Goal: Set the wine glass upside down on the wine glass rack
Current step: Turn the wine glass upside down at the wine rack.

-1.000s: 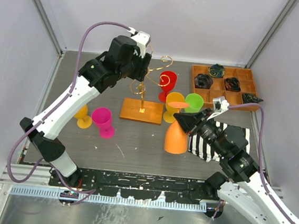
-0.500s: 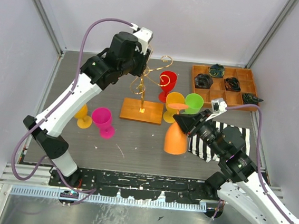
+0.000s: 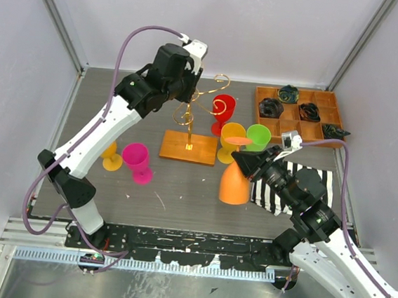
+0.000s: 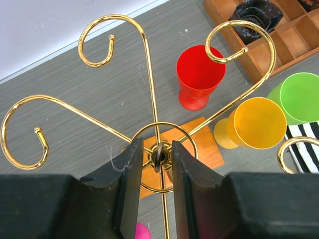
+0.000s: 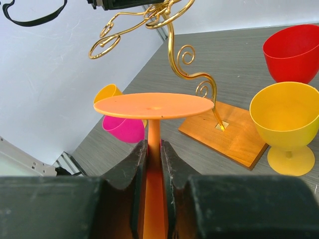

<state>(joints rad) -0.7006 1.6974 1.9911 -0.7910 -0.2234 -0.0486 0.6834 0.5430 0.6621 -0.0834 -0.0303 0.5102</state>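
The wine glass rack [image 3: 188, 148] is a gold wire stand with curled arms on an orange-brown wooden base [image 4: 207, 149], also in the right wrist view [image 5: 234, 137]. My left gripper [image 3: 183, 91] hovers over its top, jaws closing about the small hub at the head of the post [image 4: 157, 144]. An orange wine glass [image 3: 235, 184] hangs upside down, foot up [image 5: 154, 105], to the right of the rack's base. My right gripper [image 3: 244, 159] is shut on its stem [image 5: 154, 144], just below the foot.
Red [image 3: 223, 108], yellow [image 3: 231, 134] and green [image 3: 259, 136] glasses stand right of the rack. A pink glass [image 3: 137, 158] and another yellow one [image 3: 110, 156] stand to its left. A compartmented wooden tray [image 3: 261, 91] sits back right, a striped cloth [image 3: 268, 194] under my right arm.
My left gripper's jaws have narrowed about the rack's top, and the left arm has shifted slightly right. The right arm and orange glass have not moved.
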